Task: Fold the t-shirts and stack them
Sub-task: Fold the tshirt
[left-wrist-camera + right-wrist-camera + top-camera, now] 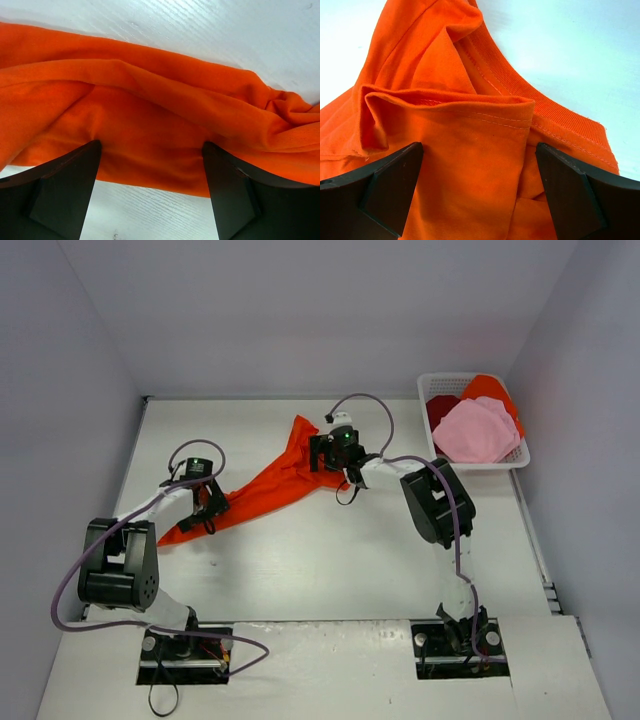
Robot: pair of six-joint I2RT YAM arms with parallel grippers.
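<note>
**Top external view: orange-red t-shirt laid slantwise under two released pincers**

A large orange-red t-shirt (270, 485) is seen bunched into a long, narrow band on the white counter (330, 560). It runs from the near left up to the far middle. The left pincer (212, 508) is placed over the lower end of the band and the right pincer (328, 452) over its upper end.

In the left wrist view, both dark fingers (65, 185) are spread wide apart. Creased orange cloth is stretched across the gap between them, and bare counter is shown above and below the cloth. Nothing is clamped, so this pincer is released.

In the right wrist view, the fingers (390, 185) are likewise held wide apart, so this pincer is also released. A folded, stitched hem (470, 107) is set between them, and the ribbed collar (520, 85) is curved away just beyond it. Whether the fingertips are touching the cloth cannot be told.

At the far right corner of the counter a white lattice basket (440, 380) is placed. A light pink t-shirt (478, 432) is heaped on top in it. A dark red t-shirt (440, 410) is tucked at its left, and another orange t-shirt (495, 392) is draped over the back right rim. The basket is right beside the right arm's elbow.
</note>
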